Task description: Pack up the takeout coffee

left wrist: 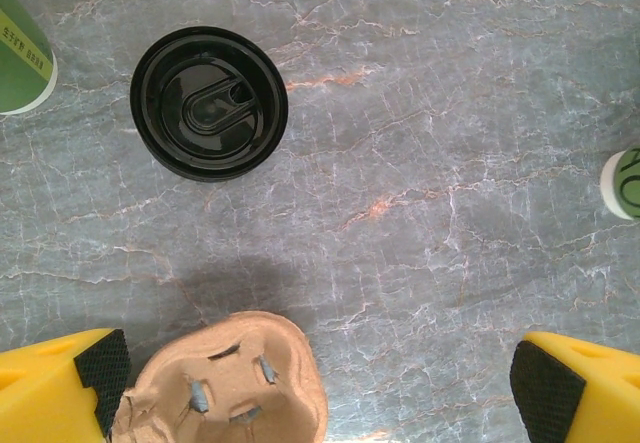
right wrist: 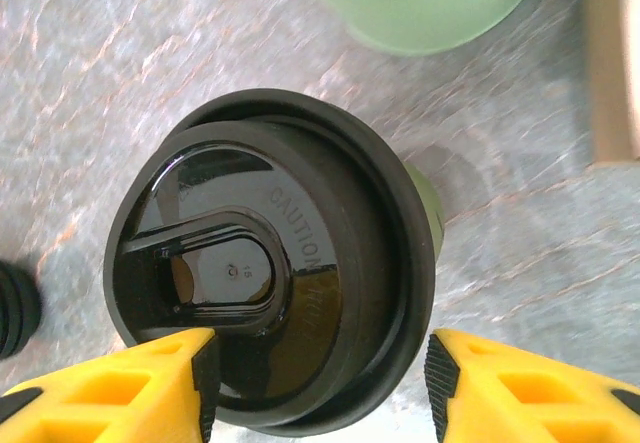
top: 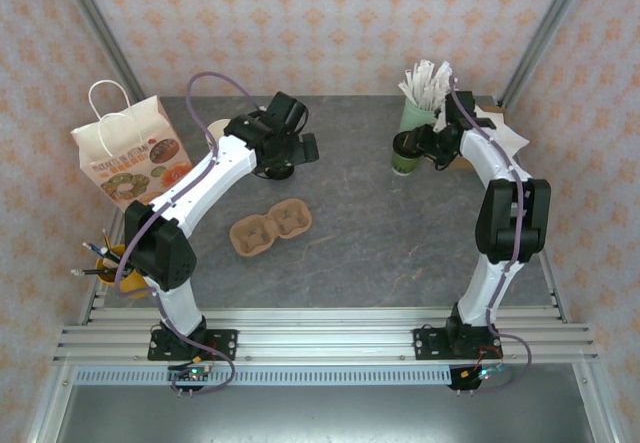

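Near-left: rises from base of L arm [top: 200, 188], bends at elbow, stretches diag. toward centre-rear of desk [top: 360, 253], wrist turned down. Ends in left claw [left wrist: 320, 383], spread wide, nothing between pads [left wrist: 100, 368]. Hangs over bare marble, w/ pulp cup carrier [left wrist: 235, 388] on near side and loose black lid [left wrist: 208, 103] beyond.

Near-right: climbs steeply from base of R arm [top: 510, 218], folds at high elbow, runs fwd to far-right of desk. Ends in right claw [right wrist: 320, 368], about half spread, straddling takeout coffee [right wrist: 265, 263]. Can't tell if pads press or merely flank.

Re coffee: stands upright on desk, long axis vertical, black lid up, sip slot toward frame-left finger in wrist view.

Just behind: mint-green straw holder [top: 420, 113]. Far-left: paper bag [top: 130, 153].
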`<control>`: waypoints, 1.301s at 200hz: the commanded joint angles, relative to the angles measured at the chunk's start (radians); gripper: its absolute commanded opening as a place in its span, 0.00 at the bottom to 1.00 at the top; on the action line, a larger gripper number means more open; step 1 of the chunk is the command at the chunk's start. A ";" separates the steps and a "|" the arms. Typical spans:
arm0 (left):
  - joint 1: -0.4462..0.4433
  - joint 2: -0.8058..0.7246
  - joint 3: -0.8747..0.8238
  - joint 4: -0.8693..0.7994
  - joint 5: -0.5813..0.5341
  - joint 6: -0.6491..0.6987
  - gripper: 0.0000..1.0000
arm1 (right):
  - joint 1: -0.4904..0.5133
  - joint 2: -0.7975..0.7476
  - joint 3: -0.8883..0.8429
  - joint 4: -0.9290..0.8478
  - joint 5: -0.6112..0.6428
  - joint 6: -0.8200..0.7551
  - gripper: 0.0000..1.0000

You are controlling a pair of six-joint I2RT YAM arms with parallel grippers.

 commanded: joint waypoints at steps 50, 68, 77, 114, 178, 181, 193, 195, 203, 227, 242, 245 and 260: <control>0.002 -0.001 -0.002 -0.006 -0.044 0.020 1.00 | -0.061 0.072 0.082 -0.032 0.124 -0.001 0.59; 0.002 -0.005 -0.003 -0.008 -0.051 0.025 1.00 | -0.061 0.071 0.097 -0.036 0.080 -0.002 0.61; 0.002 -0.006 -0.003 -0.009 -0.053 0.029 1.00 | -0.061 0.066 0.103 -0.037 0.058 0.000 0.62; 0.006 -0.031 -0.024 -0.029 -0.080 0.058 1.00 | -0.061 0.022 0.140 -0.068 0.028 -0.003 0.66; 0.042 -0.231 -0.282 -0.041 -0.153 -0.052 1.00 | -0.053 -0.065 0.181 -0.105 0.049 0.004 0.72; 0.043 -0.248 -0.307 -0.045 -0.160 -0.064 1.00 | -0.050 -0.075 0.177 -0.102 0.051 0.008 0.76; 0.057 -0.322 -0.401 -0.061 -0.176 -0.112 1.00 | -0.027 -0.121 0.156 -0.085 0.059 0.016 0.88; 0.060 -0.336 -0.416 -0.063 -0.178 -0.119 1.00 | -0.021 -0.129 0.152 -0.082 0.062 0.018 0.90; 0.080 -0.391 -0.481 -0.070 -0.178 -0.142 1.00 | 0.005 -0.165 0.132 -0.059 0.078 0.024 0.95; 0.216 -0.547 -0.559 -0.140 -0.202 -0.167 1.00 | 0.120 -0.279 0.002 0.104 0.098 0.065 0.99; 0.302 -0.619 -0.515 -0.183 -0.244 -0.141 1.00 | 0.206 -0.310 -0.062 0.193 0.097 0.082 0.99; 0.315 -0.631 -0.501 -0.186 -0.255 -0.131 1.00 | 0.222 -0.311 -0.071 0.208 0.093 0.080 0.99; 0.374 -0.669 -0.398 -0.210 -0.307 -0.103 1.00 | 0.310 -0.298 -0.101 0.263 0.074 0.055 0.99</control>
